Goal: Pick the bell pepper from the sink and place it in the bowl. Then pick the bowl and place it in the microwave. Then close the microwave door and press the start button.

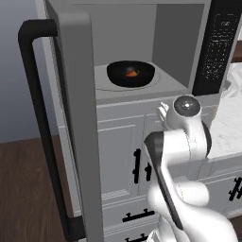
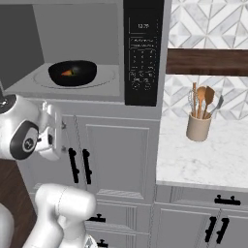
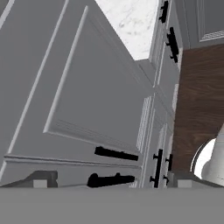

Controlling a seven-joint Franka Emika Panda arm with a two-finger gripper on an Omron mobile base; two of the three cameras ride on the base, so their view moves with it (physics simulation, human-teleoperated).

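One bowl (image 1: 131, 74) inside the microwave (image 2: 77, 53), on the turntable, holding one bell pepper (image 1: 132, 73). One microwave door (image 1: 78, 123) swung wide. One pincer (image 3: 109, 180), released, empty, facing two cabinet handles (image 3: 111, 166).

Grey panelled cabinet doors (image 3: 100, 100), black bar handles (image 3: 116, 154), marble counter (image 3: 129, 19), wood floor (image 3: 199, 100).

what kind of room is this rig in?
A rendered home kitchen, by the look of it: a built-in microwave with its door open and a bowl inside, a marble counter holding a utensil crock, panelled cabinets below.
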